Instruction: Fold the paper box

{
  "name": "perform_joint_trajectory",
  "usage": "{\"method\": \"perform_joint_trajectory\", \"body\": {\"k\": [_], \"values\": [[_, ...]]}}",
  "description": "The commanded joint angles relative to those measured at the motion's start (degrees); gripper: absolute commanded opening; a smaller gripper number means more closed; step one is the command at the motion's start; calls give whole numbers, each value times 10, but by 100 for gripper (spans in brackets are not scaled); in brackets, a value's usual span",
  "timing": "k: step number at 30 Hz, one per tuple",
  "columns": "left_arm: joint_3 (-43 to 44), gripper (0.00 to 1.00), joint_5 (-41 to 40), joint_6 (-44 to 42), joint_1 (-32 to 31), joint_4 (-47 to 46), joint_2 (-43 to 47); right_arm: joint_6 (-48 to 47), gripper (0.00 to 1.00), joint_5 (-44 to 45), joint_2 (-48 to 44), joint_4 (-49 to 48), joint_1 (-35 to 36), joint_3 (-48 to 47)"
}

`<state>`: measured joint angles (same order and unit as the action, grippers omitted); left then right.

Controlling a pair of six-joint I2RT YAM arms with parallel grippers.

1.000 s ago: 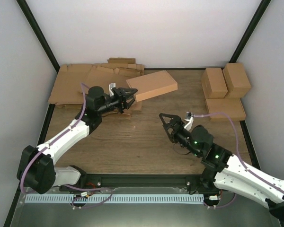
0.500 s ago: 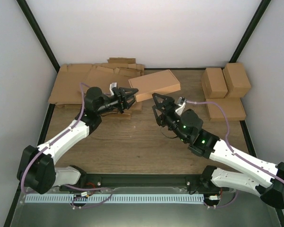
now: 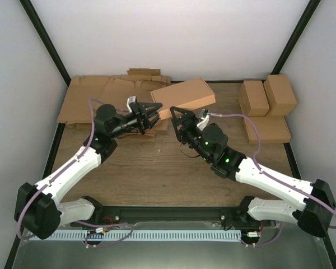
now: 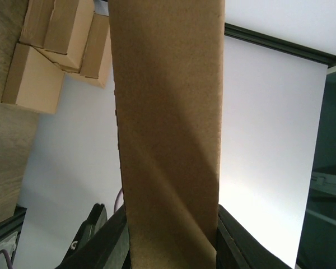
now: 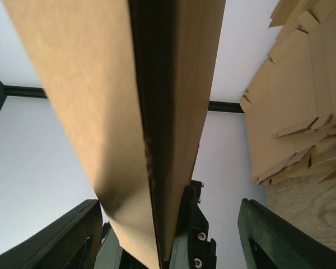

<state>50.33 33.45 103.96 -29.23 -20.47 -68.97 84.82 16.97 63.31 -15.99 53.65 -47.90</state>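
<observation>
Left claw (image 3: 157, 114) is gripping the paper box (image 3: 185, 96) by its left end and holding it up in the air over the far middle of the worktop (image 3: 157, 168), tilted, clear of the surface. In the left wrist view the box is sitting tight between the two fingers.

Right claw (image 3: 179, 115) is sitting at the near-left edge of the box. In the right wrist view its fingers (image 5: 61, 235) are standing apart on either side of the box with daylight showing, so it is open and not clamping anything.

Pile of flat cardboard sheets (image 3: 95, 98) is lying far left, and three finished boxes (image 3: 267, 95) are stacked far right.

Progress, judging by shape: the box is looking like a shallow closed rectangle, so most folds seem done. The right wrist view is showing a dark seam along one long edge, possibly a flap not fully seated. Probably left: pressing that edge shut, then setting the box down.
</observation>
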Motion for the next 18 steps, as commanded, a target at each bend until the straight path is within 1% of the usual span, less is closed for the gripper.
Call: {"method": "perform_joint_trajectory", "body": {"k": [1, 6, 9, 12, 17, 18], "values": [[19, 28, -14, -7, 0, 9, 17, -11, 69, -7, 5, -30, -12, -31], [31, 28, -21, -23, 0, 37, 17, -27, 69, -33, 16, -35, -27, -42], [37, 29, -15, -25, 0, 46, 13, -40, 68, -45, 31, -18, -35, -58], [48, 29, 2, -24, -1, 53, 0, -37, 62, -48, 39, -18, -36, -60], [50, 29, 1, -25, -1, 64, -6, -30, 56, -51, 41, -17, -35, -56], [54, 29, 3, -25, -1, 71, -7, -30, 53, -51, 41, -16, -36, -55]]}}
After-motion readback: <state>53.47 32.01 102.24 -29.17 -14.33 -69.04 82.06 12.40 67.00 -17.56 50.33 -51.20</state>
